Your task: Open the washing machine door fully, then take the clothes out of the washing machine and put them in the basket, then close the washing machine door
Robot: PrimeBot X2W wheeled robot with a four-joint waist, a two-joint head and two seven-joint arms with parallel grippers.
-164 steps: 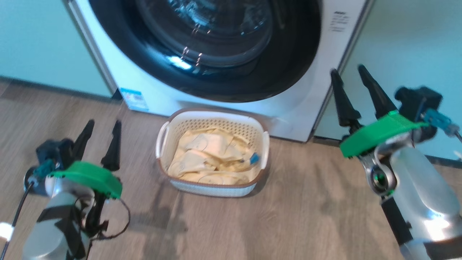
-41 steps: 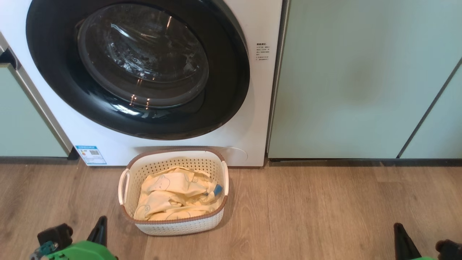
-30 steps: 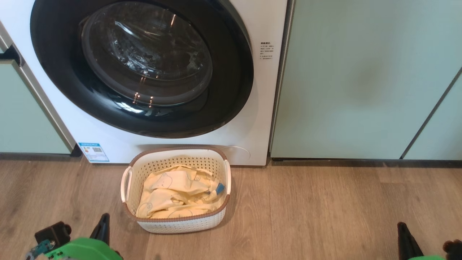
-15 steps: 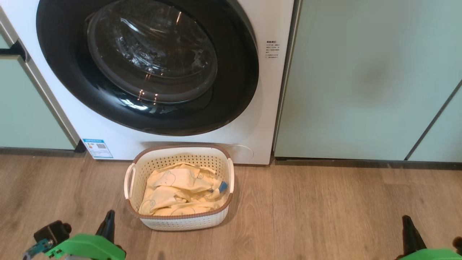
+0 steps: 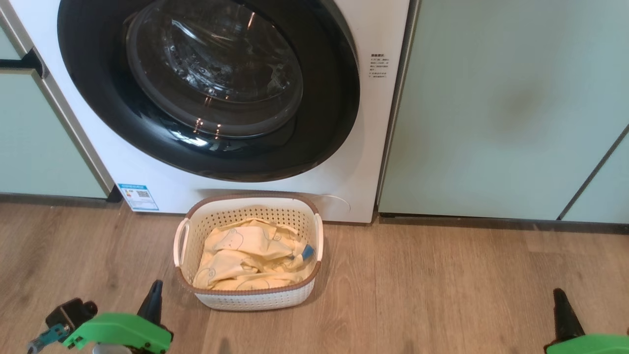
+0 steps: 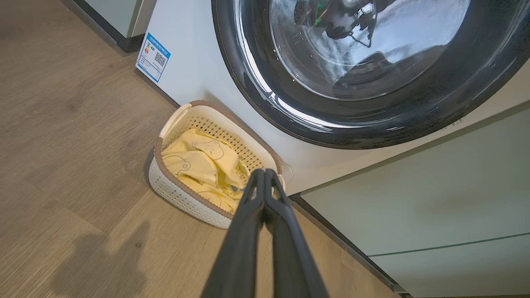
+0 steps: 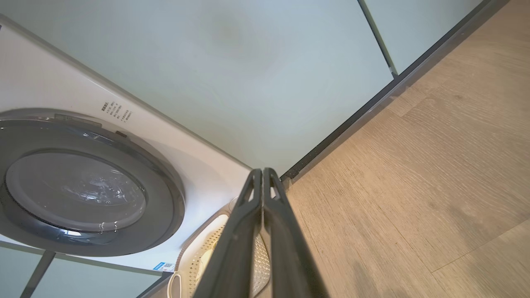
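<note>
The washing machine (image 5: pixel 381 128) stands white against the wall with its door (image 5: pixel 211 83) shut flat against its front. On the floor just before it sits the basket (image 5: pixel 255 300), holding pale yellow clothes (image 5: pixel 248 253) with bear prints. My left gripper (image 5: pixel 156 297) hovers low, left of the basket, and its fingers (image 6: pixel 263 176) are shut on nothing. Far to the right, my right gripper (image 5: pixel 560 307) is also low; its fingers (image 7: pixel 262 174) are pressed together and empty. The left wrist view shows the door (image 6: pixel 372 62), the basket (image 6: pixel 182 194) and the clothes (image 6: pixel 198 161).
Pale green cabinets flank the machine, a wide one on the right (image 5: pixel 506 108) and another on the left (image 5: pixel 34 142). Wooden floor (image 5: pixel 442 295) spreads between the grippers and right of the basket. A blue-white sticker (image 5: pixel 138 196) marks the machine's lower left corner.
The head camera has moved, so the whole scene now sits further left and lower in the picture. Both grippers stood higher and open several seconds ago; they are low and shut now.
</note>
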